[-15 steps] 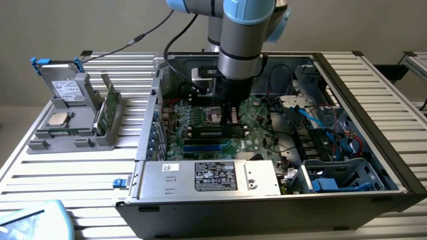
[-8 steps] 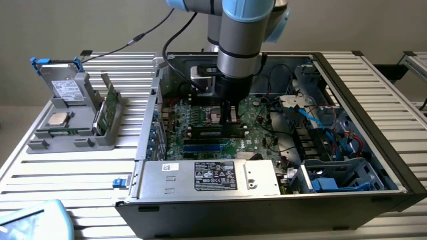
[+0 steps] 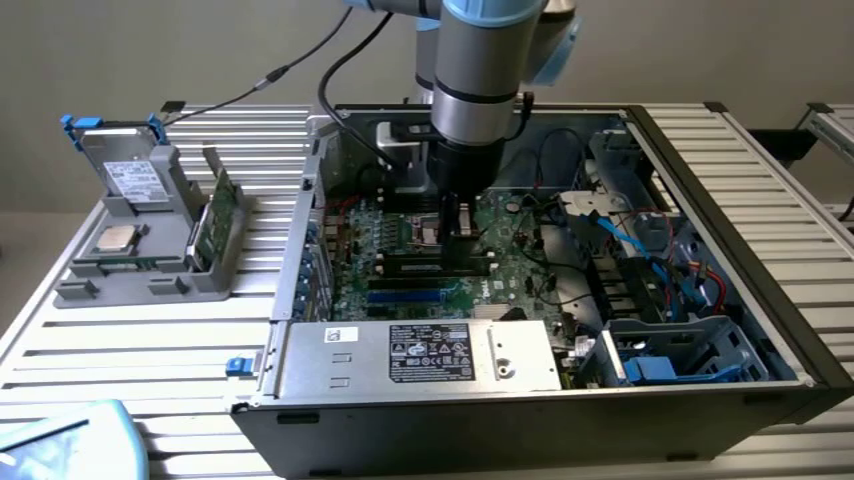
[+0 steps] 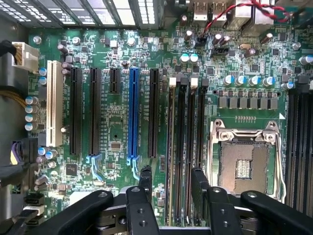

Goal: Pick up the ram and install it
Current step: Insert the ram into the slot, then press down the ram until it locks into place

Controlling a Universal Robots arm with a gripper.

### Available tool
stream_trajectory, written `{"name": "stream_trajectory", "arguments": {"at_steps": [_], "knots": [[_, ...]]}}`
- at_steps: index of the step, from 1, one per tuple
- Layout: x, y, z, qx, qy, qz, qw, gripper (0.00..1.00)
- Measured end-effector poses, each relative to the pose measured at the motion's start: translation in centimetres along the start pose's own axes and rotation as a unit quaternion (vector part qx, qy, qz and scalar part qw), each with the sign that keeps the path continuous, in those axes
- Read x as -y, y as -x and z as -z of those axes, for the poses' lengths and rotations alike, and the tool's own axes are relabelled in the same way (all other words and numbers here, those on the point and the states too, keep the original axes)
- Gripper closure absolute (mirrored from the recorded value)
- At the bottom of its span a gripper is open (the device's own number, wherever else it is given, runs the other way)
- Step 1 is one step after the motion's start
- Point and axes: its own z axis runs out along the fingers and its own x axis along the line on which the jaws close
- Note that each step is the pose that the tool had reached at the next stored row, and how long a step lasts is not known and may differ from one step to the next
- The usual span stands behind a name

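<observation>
A narrow green circuit board that looks like the ram stands on edge in the grey holder at the exterior view's left, outside the case. My gripper hangs straight down inside the open computer case, low over the motherboard. In the wrist view the gripper is open, its black fingers straddling the long black memory slots beside the CPU socket. Nothing is held between the fingers.
The holder also carries a hard drive and a CPU chip. In the case sit a silver power supply, blue cables and a drive cage. Expansion slots lie beside the memory slots.
</observation>
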Motion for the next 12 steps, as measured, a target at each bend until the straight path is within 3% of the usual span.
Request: {"name": "stream_trajectory", "arguments": {"at_steps": [12], "knots": [[-0.07, 0.00, 0.00, 0.0001, 0.0000, 0.000, 1.0000, 0.54]]}}
